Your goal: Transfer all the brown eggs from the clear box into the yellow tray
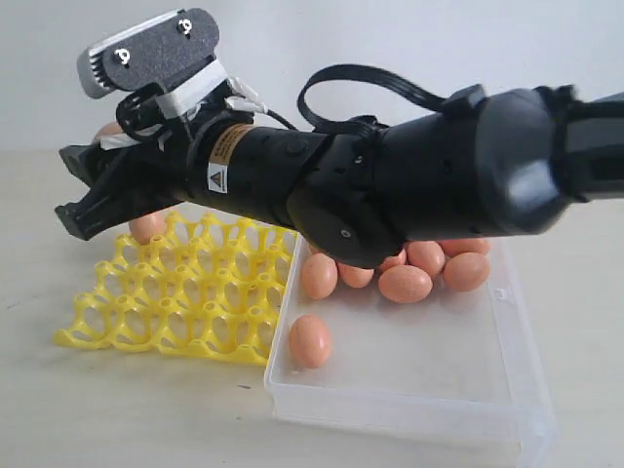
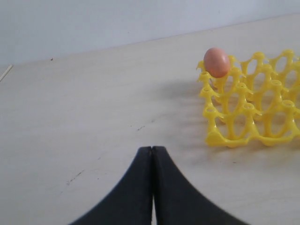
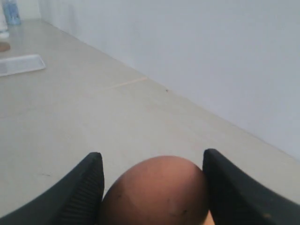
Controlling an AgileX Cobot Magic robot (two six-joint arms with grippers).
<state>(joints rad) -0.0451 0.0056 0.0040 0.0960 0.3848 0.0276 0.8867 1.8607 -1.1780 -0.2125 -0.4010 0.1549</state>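
The right gripper [image 3: 152, 161] pinches a brown egg [image 3: 154, 194] between its two black ribbed fingers [image 3: 86, 187]. The egg fills the lower middle of the right wrist view and touches both fingers, which stand wide apart around it. In the exterior view this gripper [image 1: 73, 190] is at the left of the frame. Its black arm [image 1: 439, 166] stretches in from the right edge and crosses the far side of the clear box [image 1: 409, 409] and the yellow tray [image 1: 195, 292]. The gripper hangs high above the tray's far left corner.

A second egg [image 1: 146, 226] sits upright in that corner cup, far below the gripper. The left wrist view shows the same egg [image 2: 216, 62] at the upper right of the frame, in the corner of the tray [image 2: 248, 117].

The left gripper [image 2: 152, 150] shows at the bottom middle of its own view. Its fingers are pressed together with nothing between them, over the pale table [image 2: 93, 117] and well apart from the tray.

The clear box lies at the lower right of the exterior view, its left wall just beside the tray. A cluster of eggs [image 1: 405, 283] lies along its far side, partly hidden by the arm, so their number cannot be told. A lone egg [image 1: 310, 341] rests near the box's left wall, closer to the front.
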